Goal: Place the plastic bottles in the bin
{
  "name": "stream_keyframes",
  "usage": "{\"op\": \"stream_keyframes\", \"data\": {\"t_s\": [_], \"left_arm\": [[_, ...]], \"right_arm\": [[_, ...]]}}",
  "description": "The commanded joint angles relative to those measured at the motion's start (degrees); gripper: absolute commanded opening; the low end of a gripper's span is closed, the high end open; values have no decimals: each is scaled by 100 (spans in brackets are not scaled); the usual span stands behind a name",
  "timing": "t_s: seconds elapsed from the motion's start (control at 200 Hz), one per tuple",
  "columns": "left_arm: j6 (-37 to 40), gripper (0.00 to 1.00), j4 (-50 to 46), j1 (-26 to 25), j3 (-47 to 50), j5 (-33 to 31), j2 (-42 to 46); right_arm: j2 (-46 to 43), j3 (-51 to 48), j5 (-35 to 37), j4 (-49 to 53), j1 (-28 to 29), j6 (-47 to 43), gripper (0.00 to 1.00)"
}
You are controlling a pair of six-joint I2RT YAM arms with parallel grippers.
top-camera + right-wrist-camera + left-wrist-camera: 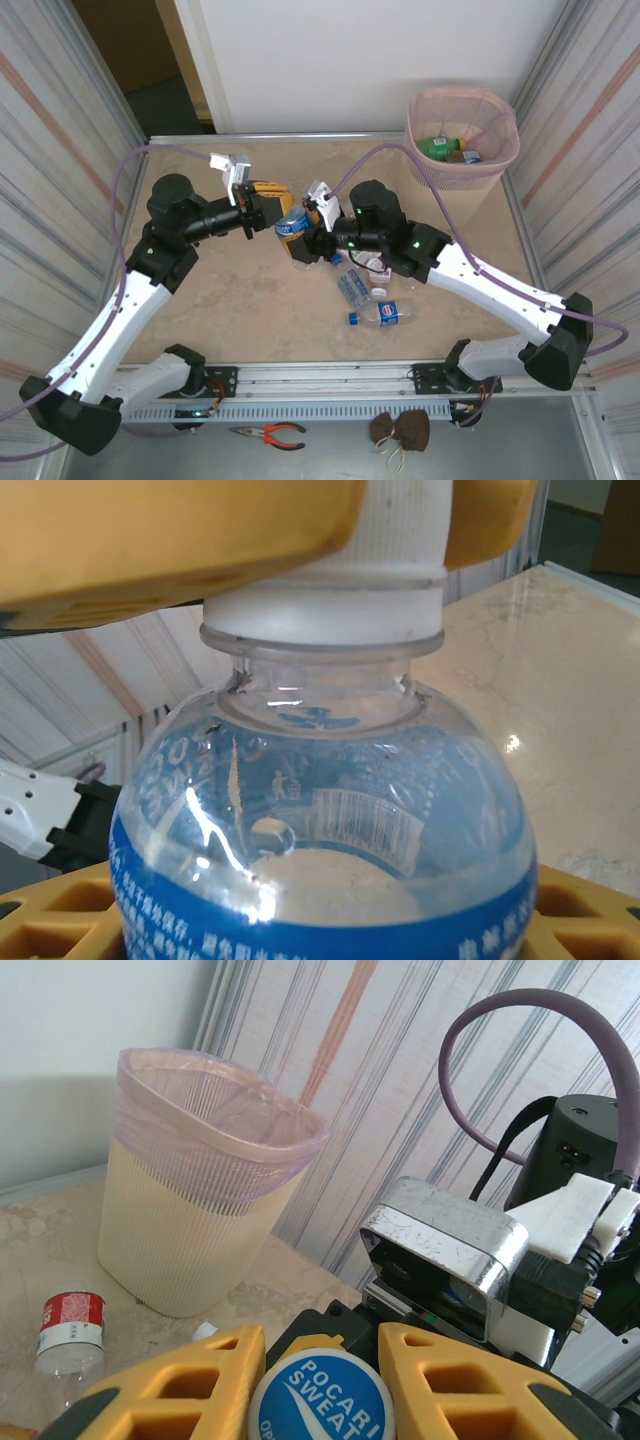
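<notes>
From above, the left gripper (278, 215) clamps the cap end of a blue-labelled bottle (293, 232), with the right gripper (310, 245) at its body. Several loose bottles (385, 314) lie just nearside of the right gripper. The bin (508, 135) stands well beyond it, rightward.

Left wrist: yellow fingers (190, 1375) pinch a cap (320, 1395) reading "POCARI SWEAT", with the bin (190, 1230) ahead-left.

Right wrist: its fingers (60, 915) flank the blue label (200, 910) with its barcode (350, 825). Whether they press is unclear.

The bottle (320, 820) is clear glossy plastic, its cap (330, 590) ribbed and white. The bin (190, 1230) is ribbed matt beige plastic with thin pink film (200, 1100). Under the bin the bench (230, 300) looks polished.
</notes>
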State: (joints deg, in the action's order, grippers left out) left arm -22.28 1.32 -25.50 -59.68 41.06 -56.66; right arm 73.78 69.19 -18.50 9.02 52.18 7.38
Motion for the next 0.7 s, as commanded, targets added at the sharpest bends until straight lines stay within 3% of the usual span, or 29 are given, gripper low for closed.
{"op": "stream_keyframes", "data": {"t_s": [0.0,0.175,0.451,0.696], "left_arm": [[53,34,-31,7,-189,-44,254],[95,54,-84,9,-133,-396,551],[175,58,-220,10,-115,-607,763],[128,58,-159,15,-88,-581,729]], "right_arm": [[-178,77,398,-58,-4,79,58],[-348,116,528,70,-195,144,58],[-648,290,523,439,-1009,415,58],[-751,772,430,855,-2319,1015,55]]}}
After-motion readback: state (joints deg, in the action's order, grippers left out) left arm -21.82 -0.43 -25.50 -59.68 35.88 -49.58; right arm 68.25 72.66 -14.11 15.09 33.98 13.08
